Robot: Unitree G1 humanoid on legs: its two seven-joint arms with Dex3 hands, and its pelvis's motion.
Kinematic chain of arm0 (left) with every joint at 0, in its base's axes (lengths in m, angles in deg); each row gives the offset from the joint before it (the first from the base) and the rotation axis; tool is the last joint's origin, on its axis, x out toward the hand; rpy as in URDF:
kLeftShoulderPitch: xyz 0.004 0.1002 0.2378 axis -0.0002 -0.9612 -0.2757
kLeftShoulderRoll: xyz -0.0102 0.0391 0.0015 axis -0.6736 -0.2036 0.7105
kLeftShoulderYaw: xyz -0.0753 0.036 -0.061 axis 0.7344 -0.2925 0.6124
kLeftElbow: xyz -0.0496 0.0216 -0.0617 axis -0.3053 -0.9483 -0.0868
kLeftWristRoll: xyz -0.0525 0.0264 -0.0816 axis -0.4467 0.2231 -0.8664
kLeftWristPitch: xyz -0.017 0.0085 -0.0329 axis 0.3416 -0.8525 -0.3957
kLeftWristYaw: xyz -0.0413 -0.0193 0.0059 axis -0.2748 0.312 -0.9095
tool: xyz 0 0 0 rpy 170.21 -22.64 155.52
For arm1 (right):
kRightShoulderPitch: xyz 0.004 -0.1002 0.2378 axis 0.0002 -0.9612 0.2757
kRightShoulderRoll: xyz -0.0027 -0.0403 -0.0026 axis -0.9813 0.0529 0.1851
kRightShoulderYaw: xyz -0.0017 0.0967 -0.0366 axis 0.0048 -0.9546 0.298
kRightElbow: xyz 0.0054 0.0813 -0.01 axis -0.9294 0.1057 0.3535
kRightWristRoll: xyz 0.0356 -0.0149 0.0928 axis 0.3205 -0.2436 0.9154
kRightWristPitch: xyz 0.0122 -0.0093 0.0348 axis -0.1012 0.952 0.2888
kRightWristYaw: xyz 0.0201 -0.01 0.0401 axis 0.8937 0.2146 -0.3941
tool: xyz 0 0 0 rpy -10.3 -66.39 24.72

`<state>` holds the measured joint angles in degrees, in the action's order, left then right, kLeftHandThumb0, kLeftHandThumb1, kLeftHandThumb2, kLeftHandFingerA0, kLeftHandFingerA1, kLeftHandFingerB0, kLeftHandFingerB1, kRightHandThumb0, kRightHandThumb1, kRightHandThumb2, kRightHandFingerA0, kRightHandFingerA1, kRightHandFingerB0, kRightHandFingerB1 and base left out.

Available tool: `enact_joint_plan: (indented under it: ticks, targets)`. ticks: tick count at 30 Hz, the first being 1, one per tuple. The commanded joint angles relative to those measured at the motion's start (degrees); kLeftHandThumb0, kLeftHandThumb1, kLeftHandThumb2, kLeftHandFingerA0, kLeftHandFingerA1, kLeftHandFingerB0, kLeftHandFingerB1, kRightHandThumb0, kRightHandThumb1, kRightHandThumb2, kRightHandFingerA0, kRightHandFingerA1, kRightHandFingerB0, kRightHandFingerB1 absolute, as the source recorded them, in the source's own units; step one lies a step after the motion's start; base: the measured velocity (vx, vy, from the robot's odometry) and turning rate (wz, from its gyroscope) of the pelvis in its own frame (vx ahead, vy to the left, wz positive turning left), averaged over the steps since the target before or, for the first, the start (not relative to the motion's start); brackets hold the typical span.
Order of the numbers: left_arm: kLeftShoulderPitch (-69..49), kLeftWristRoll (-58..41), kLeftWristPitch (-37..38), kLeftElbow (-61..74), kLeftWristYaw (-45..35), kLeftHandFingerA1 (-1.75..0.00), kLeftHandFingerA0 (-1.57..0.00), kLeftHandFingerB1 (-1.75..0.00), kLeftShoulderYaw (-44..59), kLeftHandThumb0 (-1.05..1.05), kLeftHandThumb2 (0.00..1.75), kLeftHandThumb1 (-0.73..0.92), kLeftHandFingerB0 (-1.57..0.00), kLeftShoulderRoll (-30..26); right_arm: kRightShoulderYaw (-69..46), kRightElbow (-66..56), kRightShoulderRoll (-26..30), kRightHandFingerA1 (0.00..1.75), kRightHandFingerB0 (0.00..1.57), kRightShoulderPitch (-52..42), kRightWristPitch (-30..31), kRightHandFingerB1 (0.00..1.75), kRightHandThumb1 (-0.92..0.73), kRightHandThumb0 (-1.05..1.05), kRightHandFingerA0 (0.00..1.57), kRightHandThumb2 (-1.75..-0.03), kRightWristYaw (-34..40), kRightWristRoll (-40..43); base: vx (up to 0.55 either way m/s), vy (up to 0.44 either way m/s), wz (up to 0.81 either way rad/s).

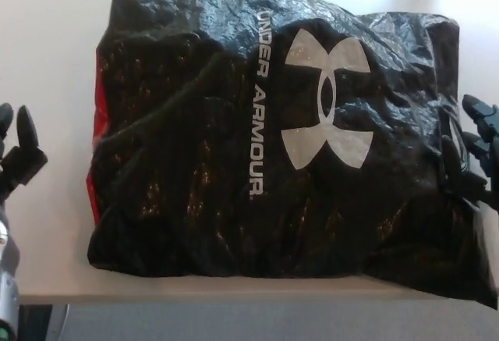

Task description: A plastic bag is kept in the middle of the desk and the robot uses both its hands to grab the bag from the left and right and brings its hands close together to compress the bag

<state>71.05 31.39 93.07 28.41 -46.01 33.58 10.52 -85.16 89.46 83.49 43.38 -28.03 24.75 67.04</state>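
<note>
A large crinkled black plastic bag (257, 138) with a white logo and lettering lies flat across the white desk (47, 52), a red strip showing along its left edge. My left hand (19, 154) has come in at the far left, fingers apart, a short gap away from the bag's left side. My right hand (473, 154) is at the far right edge, its fingers spread and resting against the bag's right end near the handle area. Neither hand has closed on the bag.
The desk's front edge (234, 298) runs just below the bag, with grey floor beyond it. Bare white desk surface lies to the left of the bag and along the back.
</note>
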Motion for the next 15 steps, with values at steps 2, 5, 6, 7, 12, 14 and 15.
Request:
enact_joint_plan:
  ticks: [2,5,6,7,12,14,15]
  targets:
    - [1.1,2.7,0.7,-0.5,1.6,-0.51,-0.03,-0.47,-2.4,-0.35,1.13,0.54,0.0,4.4,0.3,0.8,-3.2,0.43,0.11,0.3,-0.4,0.27,-0.68,-0.87,0.05,-1.06,0.7,1.1,0.0,0.0,0.0]
    - [1.2,4.1,1.4,-0.7,2.0,-0.51,-0.03,-0.47,-4.6,-0.35,1.13,0.54,0.0,7.7,1.7,1.0,-5.2,0.35,0.11,1.2,-0.2,0.24,-0.68,-0.83,0.0,-1.08,0.5,0.3,0.0,0.0,0.0]
    - [1.3,4.5,1.6,-0.9,2.2,-0.51,-0.03,-0.47,-5.2,-0.35,1.13,0.54,0.0,8.3,2.2,1.1,-5.7,0.35,0.11,1.4,-0.2,0.24,-0.68,-0.83,0.0,-1.08,0.6,0.0,0.0,0.0,0.0]
    - [1.5,4.5,1.2,-1.3,2.6,-0.51,-0.02,-0.47,-5.9,-0.35,1.12,0.53,0.0,10.3,2.6,1.3,-7.0,0.32,0.06,2.0,0.1,0.2,-0.69,-0.85,0.0,-1.09,-0.3,0.4,0.0,0.0,0.0]
    - [1.8,5.4,0.6,-2.3,4.4,-0.51,-0.02,-0.47,-7.6,-0.35,1.13,0.54,0.0,14.6,5.2,1.4,-11.5,0.32,0.1,3.3,1.4,0.21,-0.73,-0.88,0.0,-1.12,1.6,-0.8,0.0,0.0,0.0]
    - [1.8,5.8,1.1,-3.2,4.6,-0.37,-0.12,-0.3,-8.1,-0.78,0.76,0.92,-0.17,15.7,6.3,0.8,-12.7,0.29,0.1,2.7,1.4,0.2,-0.76,-0.91,0.03,-1.13,2.2,-1.3,0.0,0.0,0.0]
    - [1.9,5.6,1.2,-3.5,4.5,-0.44,-0.02,-0.43,-8.1,-0.82,1.13,0.81,-0.11,16.2,6.6,0.7,-13.1,0.26,0.09,2.5,1.1,0.2,-0.77,-0.91,0.05,-1.13,2.4,-1.3,0.0,0.0,0.0]
